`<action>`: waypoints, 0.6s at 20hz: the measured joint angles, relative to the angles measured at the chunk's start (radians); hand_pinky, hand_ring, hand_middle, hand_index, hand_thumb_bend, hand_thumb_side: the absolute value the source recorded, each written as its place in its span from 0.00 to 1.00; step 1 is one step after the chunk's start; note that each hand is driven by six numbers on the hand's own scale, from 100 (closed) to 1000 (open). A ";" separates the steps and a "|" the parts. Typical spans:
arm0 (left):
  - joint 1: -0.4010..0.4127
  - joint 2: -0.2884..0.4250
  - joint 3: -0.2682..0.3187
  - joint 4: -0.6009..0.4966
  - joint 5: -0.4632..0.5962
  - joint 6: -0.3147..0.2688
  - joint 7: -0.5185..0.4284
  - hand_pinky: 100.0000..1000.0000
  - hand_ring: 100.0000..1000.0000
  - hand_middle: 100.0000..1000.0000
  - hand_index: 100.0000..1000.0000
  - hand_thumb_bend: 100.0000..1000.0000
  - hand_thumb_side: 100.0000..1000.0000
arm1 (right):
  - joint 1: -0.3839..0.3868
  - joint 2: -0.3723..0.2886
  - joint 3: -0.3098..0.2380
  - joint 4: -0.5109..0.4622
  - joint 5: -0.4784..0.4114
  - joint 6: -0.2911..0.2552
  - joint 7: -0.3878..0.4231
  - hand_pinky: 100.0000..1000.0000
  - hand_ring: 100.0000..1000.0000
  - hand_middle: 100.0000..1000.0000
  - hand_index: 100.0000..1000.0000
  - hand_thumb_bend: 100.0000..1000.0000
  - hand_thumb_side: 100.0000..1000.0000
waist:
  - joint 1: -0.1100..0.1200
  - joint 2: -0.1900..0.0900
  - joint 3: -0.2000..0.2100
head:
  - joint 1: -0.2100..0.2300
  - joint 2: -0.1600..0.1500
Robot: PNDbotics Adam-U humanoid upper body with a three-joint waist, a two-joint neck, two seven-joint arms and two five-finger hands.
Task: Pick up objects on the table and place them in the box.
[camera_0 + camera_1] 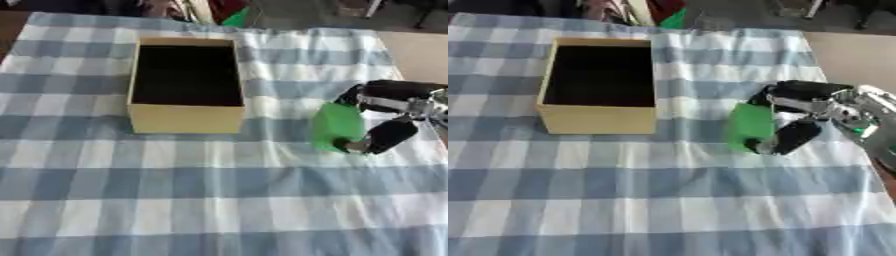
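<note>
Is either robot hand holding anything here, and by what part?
The right robot hand grips the green object by its right side, fingers above, thumb below. No left hand shows.

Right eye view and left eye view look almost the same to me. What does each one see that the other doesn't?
Only the right eye view shows more of the silver wrist behind the right hand. Only the left eye view shows more checked cloth left of the box. Both show the hand curled round the green object, right of the open box.
</note>
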 measured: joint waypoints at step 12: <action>-0.001 0.000 0.000 0.000 0.000 0.001 -0.003 0.66 0.55 0.61 0.71 0.00 0.88 | -0.134 0.007 -0.080 -0.095 -0.092 0.078 -0.043 0.61 0.58 0.42 0.57 0.00 0.24 | 0.000 0.000 -0.001 | -0.003 -0.001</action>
